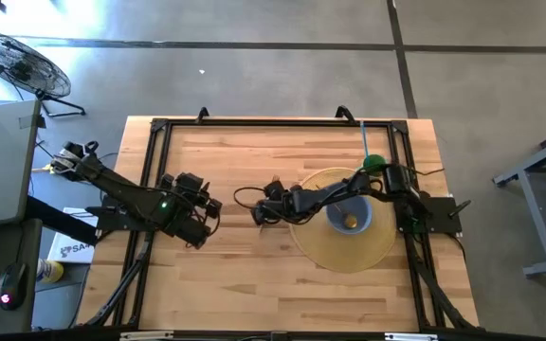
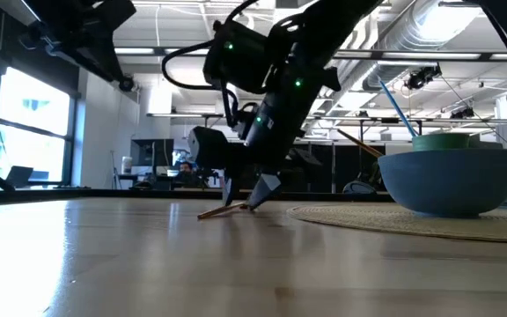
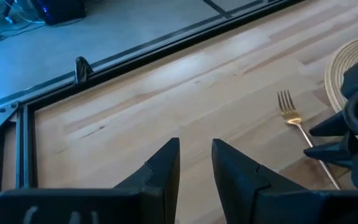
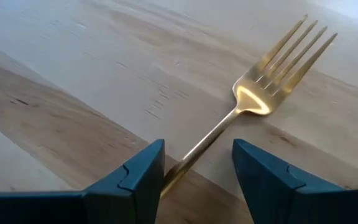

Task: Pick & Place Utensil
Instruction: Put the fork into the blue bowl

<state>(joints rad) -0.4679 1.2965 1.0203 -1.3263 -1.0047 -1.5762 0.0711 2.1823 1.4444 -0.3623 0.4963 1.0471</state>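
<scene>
Landmark: round woven straw placemat (image 1: 349,248) on the pale wooden plank tabletop (image 1: 254,275).

Left gripper (image 1: 207,216) hovers well to the left of the placemat, over bare wood. Its jaws are spread a little with nothing between them; it looks parked, out of the working arm's way.

Gold metal fork (image 4: 253,102) lies flat on the tabletop just beside the placemat's left edge, tines pointing away from the right wrist camera. Right gripper (image 4: 197,174) is down at the tabletop, jaws spread and straddling the fork's handle, one on each side. No pinch visible; the handle sits loose in the gap. Judged: set for a grasp on the handle.

On the placemat: blue ceramic bowl (image 2: 451,180), holding something small. Behind it is a green cup (image 2: 447,139) with a blue straw (image 2: 396,104).

Black metal frame (image 1: 154,161) borders the tabletop. Grey concrete floor (image 1: 254,66) beyond; standing fan (image 1: 12,62) far left of the placemat.
</scene>
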